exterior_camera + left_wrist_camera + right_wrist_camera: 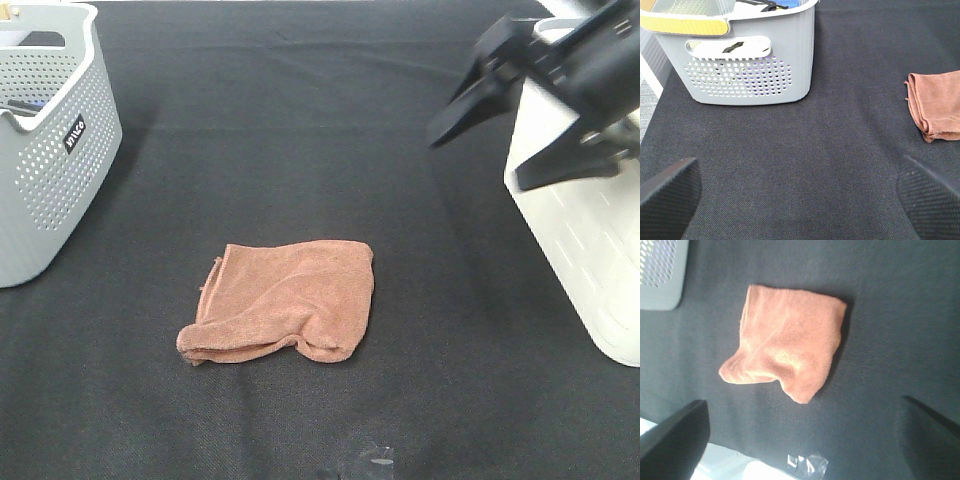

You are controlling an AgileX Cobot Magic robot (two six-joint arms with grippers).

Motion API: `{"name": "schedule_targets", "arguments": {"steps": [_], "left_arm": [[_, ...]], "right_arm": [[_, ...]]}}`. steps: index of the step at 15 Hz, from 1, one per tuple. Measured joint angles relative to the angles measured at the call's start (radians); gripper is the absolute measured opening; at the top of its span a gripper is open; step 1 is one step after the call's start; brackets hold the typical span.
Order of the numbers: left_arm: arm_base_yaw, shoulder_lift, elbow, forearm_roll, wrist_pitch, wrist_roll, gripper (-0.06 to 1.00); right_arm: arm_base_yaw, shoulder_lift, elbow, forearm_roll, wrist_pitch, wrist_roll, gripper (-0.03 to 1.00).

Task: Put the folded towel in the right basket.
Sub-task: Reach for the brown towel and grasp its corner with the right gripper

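A folded orange-brown towel [285, 300] lies flat on the black table, centre-front; it also shows in the left wrist view [937, 105] and the right wrist view [787, 350]. The white right basket [585, 240] stands at the right edge. My right gripper [500, 145] is open and empty, raised in front of that basket, above and to the right of the towel. My left gripper [800, 195] is open and empty over bare table, left of the towel; it is out of the exterior view.
A grey perforated basket [50, 150] with items inside stands at the far left; it shows at the upper left of the left wrist view [747, 60]. A scrap of clear tape [365, 460] is stuck near the table's front edge.
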Motion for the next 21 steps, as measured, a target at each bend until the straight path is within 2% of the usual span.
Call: {"name": "schedule_targets", "arguments": {"steps": [3, 5, 8, 10, 16, 21], "left_arm": [[0.0, 0.0, 0.0, 0.0, 0.0, 0.0, 0.99], [0.0, 0.0, 0.0, 0.0, 0.0, 0.0, 0.99], [0.0, 0.0, 0.0, 0.0, 0.0, 0.0, 0.99], [0.0, 0.0, 0.0, 0.0, 0.0, 0.0, 0.99], [0.0, 0.0, 0.0, 0.0, 0.0, 0.0, 0.99], [0.0, 0.0, 0.0, 0.0, 0.0, 0.0, 0.99]], "right_arm": [[0.057, 0.112, 0.0, 0.007, -0.018, 0.001, 0.96], [0.093, 0.209, -0.001, 0.029, -0.066, 0.001, 0.96], [0.107, 0.321, -0.001, 0.083, -0.149, -0.002, 0.96], [0.107, 0.349, -0.001, 0.099, -0.161, -0.012, 0.96], [0.108, 0.53, -0.005, 0.332, -0.213, -0.201, 0.95], [0.13, 0.578, -0.025, 0.404, -0.199, -0.21, 0.94]]}}
